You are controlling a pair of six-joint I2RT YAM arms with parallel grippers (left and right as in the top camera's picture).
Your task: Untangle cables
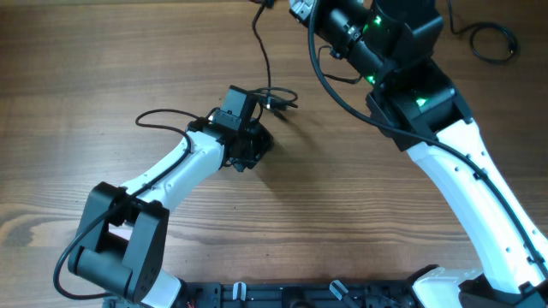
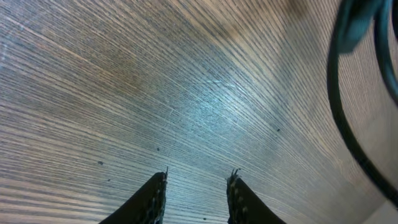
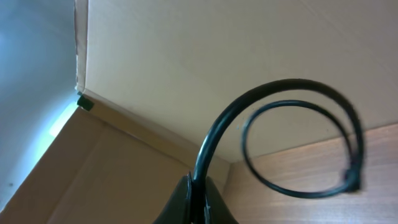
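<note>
Nearest, left gripper (image 2: 196, 180): the jaws are seen apart, low over bare table (image 2: 155, 93). Only wood grain is shown in the gap, so nothing is judged to be caught.
Step in hand: a strand beside the left gripper is probably to be pinched, so that it can be held down while the other end is drawn away.
Doing it well: the jaws should be shifted until a single strand is bracketed before they are brought together. Closing on bare wood, or on two strands at once, should be avoided. The far pull should be kept gentle so that no knot is tightened.
Blurred cord (image 2: 333, 106): a dark cord is seen at the right edge of the left wrist view, beside the jaws and not between them. Whether it is a cable or arm wiring cannot be told.
Cables (image 1: 272, 94): thin black strands hang above mid table. A small cluster with plug ends (image 1: 287, 103) is found just beside the left gripper, on the side toward the right arm. A curled strand (image 1: 163, 115) on the opposite side is the left arm's own wiring.
Held cable (image 1: 260, 50): one strand is led from that cluster toward the far edge.
Right gripper (image 3: 198, 193): farthest off, its fingers are pressed together on the held cable, which is arched out of them and looped back above the table.
</note>
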